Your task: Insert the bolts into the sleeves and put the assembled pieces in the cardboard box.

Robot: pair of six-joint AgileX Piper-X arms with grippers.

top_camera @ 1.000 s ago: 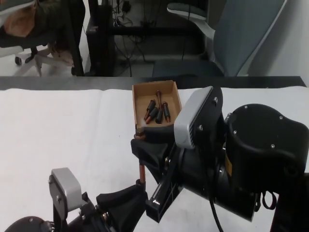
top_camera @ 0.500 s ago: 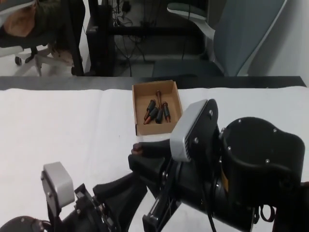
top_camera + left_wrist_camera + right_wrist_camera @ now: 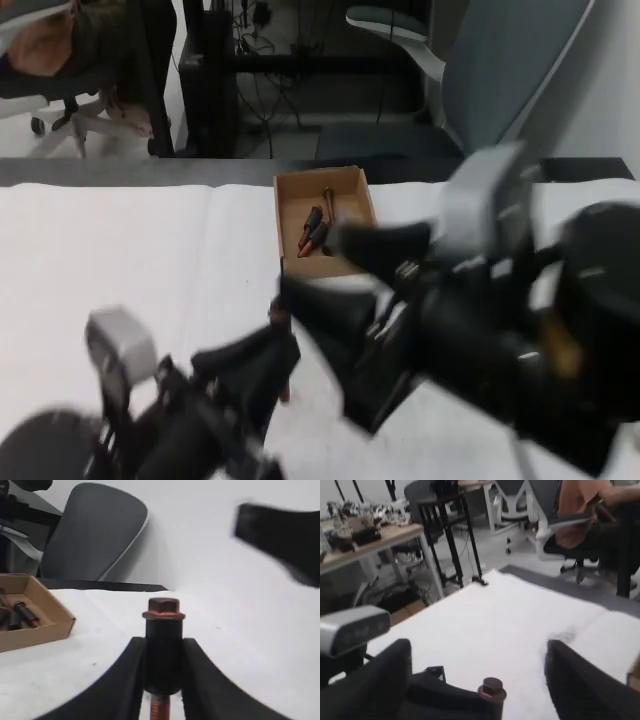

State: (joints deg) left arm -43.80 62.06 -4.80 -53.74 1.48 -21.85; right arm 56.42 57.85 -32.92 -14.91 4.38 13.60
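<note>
Cardboard box [image 3: 350,195] to be located at upper centre of the high view, resting on the white desk [image 3: 120,250]. Inside, count several assembled pieces [image 3: 313,232]: dark sleeves with copper-coloured bolts through them. Treat these as finished work.

Inspect the left tool [image 3: 163,652]: clenched on one black sleeve [image 3: 163,667], held upright. Note the bolt [image 3: 163,606] passed through it, with hexagon head seated on top and threaded end protruding below. Judge insertion of this piece as complete, delivery to the box as not yet made. In the high view, find this tool [image 3: 275,350] at lower centre-left of the frame, apart from the box and on its camera side.

Inspect the right tool [image 3: 480,675]: released, fingers spread wide, gripping nothing, with the bolt head in sight between them.

Remaining, by judgement: carry the held piece to the box and release it there. Cannot tell whether further loose bolts or sleeves await.

For seating of bolt in sleeve, consult the left wrist view; in the high view, mostly masked by the arms. For box contents and the gap between held piece and box, consult the high view. For the spread of the right fingers, consult the right wrist view; blurred in the high view
</note>
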